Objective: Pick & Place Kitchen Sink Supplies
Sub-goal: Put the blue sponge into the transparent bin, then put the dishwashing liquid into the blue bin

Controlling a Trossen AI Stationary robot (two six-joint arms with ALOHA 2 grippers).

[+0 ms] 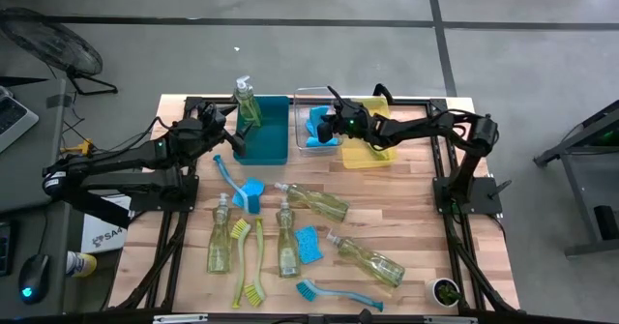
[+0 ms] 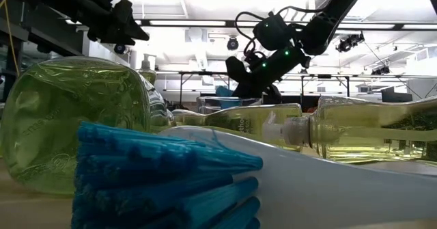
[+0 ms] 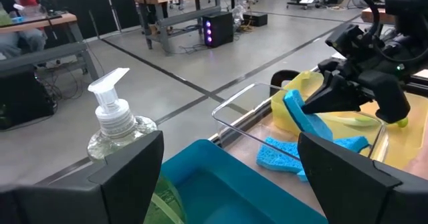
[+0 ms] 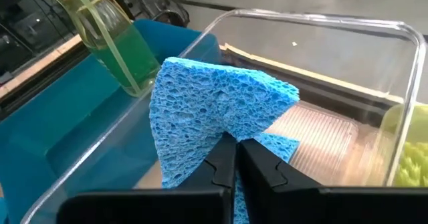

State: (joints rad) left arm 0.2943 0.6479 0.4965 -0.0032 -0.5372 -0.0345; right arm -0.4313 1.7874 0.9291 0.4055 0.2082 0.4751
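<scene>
Nearest us, beside the teal bin [image 1: 263, 131], our left gripper [image 1: 224, 129] hangs open by the standing soap bottle [image 1: 246, 102]. Right of the bin, our right gripper [image 1: 327, 129] pinches a blue sponge [image 4: 214, 110] over the clear bin [image 1: 302, 100]. Most supplies remain unsorted.

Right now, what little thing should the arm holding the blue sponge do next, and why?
Probably lower a little and let go. The right tool is shut on a blue sponge and hangs over the clear bin, where another blue sponge already lies. The left tool waits open over the teal bin, beside the upright soap bottle.
</scene>
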